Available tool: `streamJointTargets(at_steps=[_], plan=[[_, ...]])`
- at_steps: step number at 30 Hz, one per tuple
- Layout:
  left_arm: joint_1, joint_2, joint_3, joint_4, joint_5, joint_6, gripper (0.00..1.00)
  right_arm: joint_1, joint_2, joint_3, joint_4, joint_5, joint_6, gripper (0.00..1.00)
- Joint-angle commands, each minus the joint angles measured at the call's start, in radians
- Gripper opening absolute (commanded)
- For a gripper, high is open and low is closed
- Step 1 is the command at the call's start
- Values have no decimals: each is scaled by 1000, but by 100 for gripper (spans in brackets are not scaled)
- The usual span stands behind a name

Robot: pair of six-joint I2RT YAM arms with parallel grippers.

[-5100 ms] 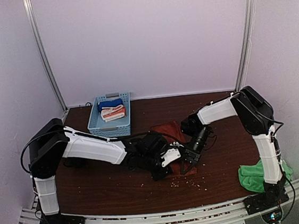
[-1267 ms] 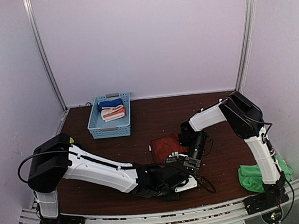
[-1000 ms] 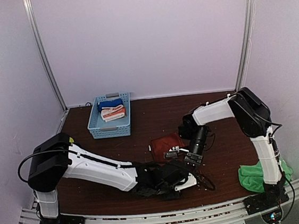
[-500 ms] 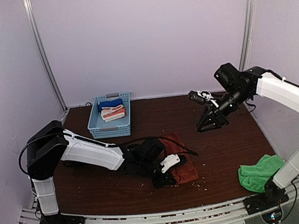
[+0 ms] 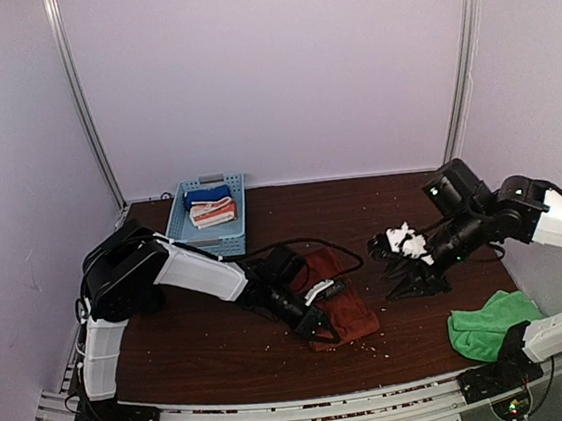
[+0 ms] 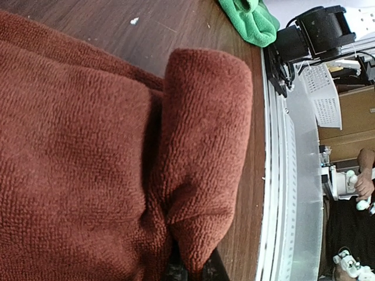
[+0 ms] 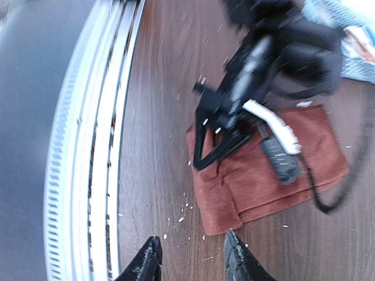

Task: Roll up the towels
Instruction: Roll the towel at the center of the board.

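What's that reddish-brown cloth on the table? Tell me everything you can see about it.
The rust towel is a soft, nubby, terry-looking cloth, reddish-brown, lying on the dark wooden table near the front middle. Most of it lies flat in layers; the edge nearest the table's front is turned over into a thick rounded fold, like the start of a roll. The left gripper sits on it, shut on that folded edge. The green towel lies apart, to the right.
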State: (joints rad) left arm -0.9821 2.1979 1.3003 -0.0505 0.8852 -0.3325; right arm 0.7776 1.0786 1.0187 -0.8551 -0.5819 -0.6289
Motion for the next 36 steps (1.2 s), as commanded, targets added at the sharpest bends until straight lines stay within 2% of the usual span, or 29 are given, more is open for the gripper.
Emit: streamJointTargets(at_steps=[1,2,3,4,8,12,20,23,26,28,31,33,36], plan=[[4,52,-16,-65,-9,-51,4,139,107,-92,160,294,2,42],[6,53,-20,-63,-9,-53,4,167,136,-111,205,357,5,45],[8,56,-22,-65,-12,-54,5,193,163,-129,256,423,11,62],[8,58,-24,-67,-11,-53,5,212,181,-164,344,478,18,67],[9,60,-30,-69,-12,-53,6,277,261,-220,465,525,-41,69],[10,60,-27,-71,-10,-48,7,313,337,-235,511,526,-62,60],[10,63,-14,-76,-10,-38,7,337,440,-257,574,559,-89,50],[10,64,-10,-81,-12,-31,7,336,475,-256,576,574,-100,42],[10,61,-11,-82,-5,-19,9,334,497,-258,590,595,-105,30],[10,48,-18,-81,-23,-16,16,333,509,-253,586,592,-110,21],[10,-10,-38,-83,-74,10,31,329,525,-231,551,567,-103,12],[12,-76,-54,-109,-153,39,39,319,524,-198,488,511,-90,9],[19,-224,-119,-127,-346,54,46,306,516,-119,343,349,-48,7]])
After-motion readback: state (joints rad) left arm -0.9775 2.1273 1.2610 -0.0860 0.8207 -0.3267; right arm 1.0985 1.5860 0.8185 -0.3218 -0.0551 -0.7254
